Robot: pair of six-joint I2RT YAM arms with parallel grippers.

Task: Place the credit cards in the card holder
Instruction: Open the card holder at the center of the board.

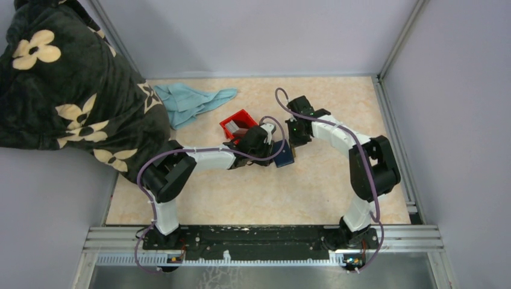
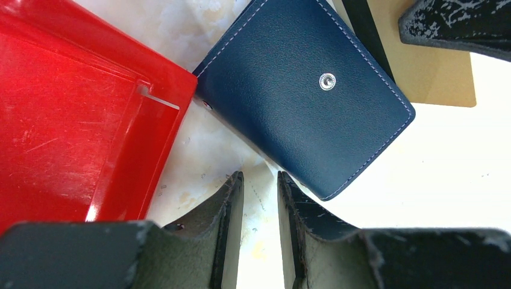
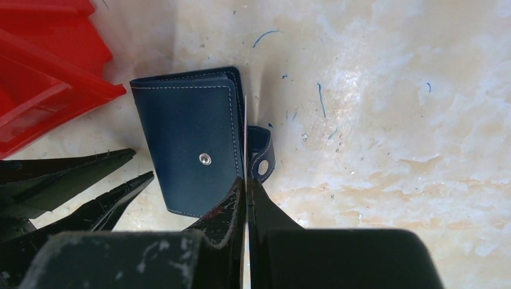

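right gripper (image 3: pixel 246 180) pinched shut on a tan card (image 2: pixel 434 78), edge-on along the wallet (image 3: pixel 187 138)'s open side. wallet lies flat mid-table, just right of the red bin (image 2: pixel 72 120), tab (image 3: pixel 260 150) unsnapped. left gripper (image 2: pixel 260 177) part-open, empty, just beside it. advice: pin wallet with left, feed card in shallow.

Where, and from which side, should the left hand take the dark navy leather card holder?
Likely the navy card holder by its plain edge, from the left hand side: it lies flat, and the right hand holds a tan card at the tab edge.
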